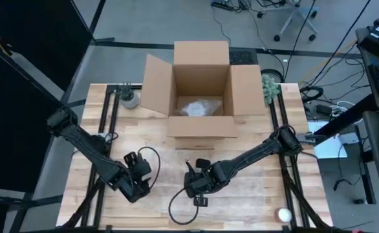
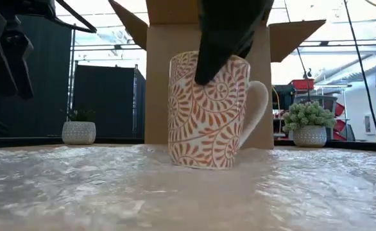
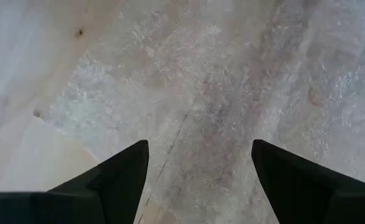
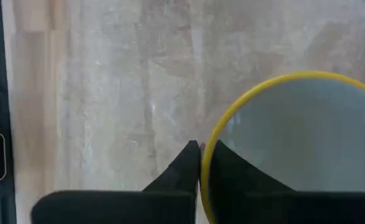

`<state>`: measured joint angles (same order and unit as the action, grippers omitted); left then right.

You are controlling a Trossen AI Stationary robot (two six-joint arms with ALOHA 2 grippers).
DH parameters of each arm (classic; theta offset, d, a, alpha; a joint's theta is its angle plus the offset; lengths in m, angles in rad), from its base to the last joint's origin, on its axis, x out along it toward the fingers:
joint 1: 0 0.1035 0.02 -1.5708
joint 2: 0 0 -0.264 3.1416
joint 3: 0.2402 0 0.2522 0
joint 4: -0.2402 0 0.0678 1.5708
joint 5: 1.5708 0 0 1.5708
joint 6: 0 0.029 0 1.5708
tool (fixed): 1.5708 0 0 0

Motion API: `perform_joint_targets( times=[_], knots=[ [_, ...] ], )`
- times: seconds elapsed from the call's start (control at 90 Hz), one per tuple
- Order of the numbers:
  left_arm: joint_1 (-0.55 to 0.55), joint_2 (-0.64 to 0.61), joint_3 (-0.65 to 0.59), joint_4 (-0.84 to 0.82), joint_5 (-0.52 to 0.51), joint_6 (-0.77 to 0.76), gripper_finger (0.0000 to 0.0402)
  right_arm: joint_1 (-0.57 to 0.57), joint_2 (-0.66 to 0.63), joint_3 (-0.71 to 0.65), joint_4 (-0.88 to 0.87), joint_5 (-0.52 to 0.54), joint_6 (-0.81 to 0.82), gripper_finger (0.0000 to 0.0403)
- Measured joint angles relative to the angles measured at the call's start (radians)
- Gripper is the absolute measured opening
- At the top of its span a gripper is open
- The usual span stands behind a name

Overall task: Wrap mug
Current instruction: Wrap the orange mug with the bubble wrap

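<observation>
A white mug with an orange leaf pattern [image 2: 207, 109] stands upright on a sheet of bubble wrap [image 2: 175, 192], its handle [image 2: 258, 106] toward the table's right. In the right wrist view its rim is yellow and its inside pale [image 4: 294, 143]. My right gripper [image 4: 201, 163] comes down from above and is shut on the mug's rim. My left gripper [image 3: 201, 171] hangs open above the wrap to the mug's left [image 1: 140, 169], with nothing between its fingers. My right gripper pinches the mug's rim [image 4: 205, 146], with one finger inside the mug and one outside. The fingers [image 2: 220, 45] point down from above and slightly slanting, at the rim's near side. The mug stays upright with its base on the bubble wrap.
An open cardboard box [image 1: 201, 71] stands at the table's far middle, with wrapping material inside. Small potted plants [image 1: 130, 97] [image 1: 270, 87] flank it. A white ball [image 1: 284, 214] lies near the front right corner. Black cables loop on the table near the grippers.
</observation>
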<state>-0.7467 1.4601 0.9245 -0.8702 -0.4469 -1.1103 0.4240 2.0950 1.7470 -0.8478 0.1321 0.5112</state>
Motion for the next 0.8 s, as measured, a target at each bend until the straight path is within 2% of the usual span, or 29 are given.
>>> perform_joint_targets(
  times=[0.2, 0.344, 0.533, 0.678, 0.8],
  knots=[
    [0.0, 0.0, 0.0, 0.0, 0.0, 0.0, 0.0273, -0.001, 0.005, 0.0, 0.008, -0.004, 0.004, 0.0065],
    [0.0, 0.0, 0.0, 0.001, 0.0, 0.0, 0.0273, -0.001, -0.003, 0.022, -0.049, -0.008, 0.004, 0.0104],
    [0.0, 0.0, 0.0, 0.001, 0.0, 0.0, 0.0273, -0.001, -0.007, 0.151, -0.242, -0.01, 0.008, 0.0144],
    [0.0, 0.0, 0.0, 0.001, 0.0, -0.002, 0.0273, 0.025, -0.008, 0.281, -0.45, 0.001, 0.083, 0.0159],
    [0.0, 0.0, 0.0, 0.001, 0.0, -0.002, 0.0273, 0.078, -0.012, 0.296, -0.554, 0.029, 0.166, 0.0164]
  ],
)
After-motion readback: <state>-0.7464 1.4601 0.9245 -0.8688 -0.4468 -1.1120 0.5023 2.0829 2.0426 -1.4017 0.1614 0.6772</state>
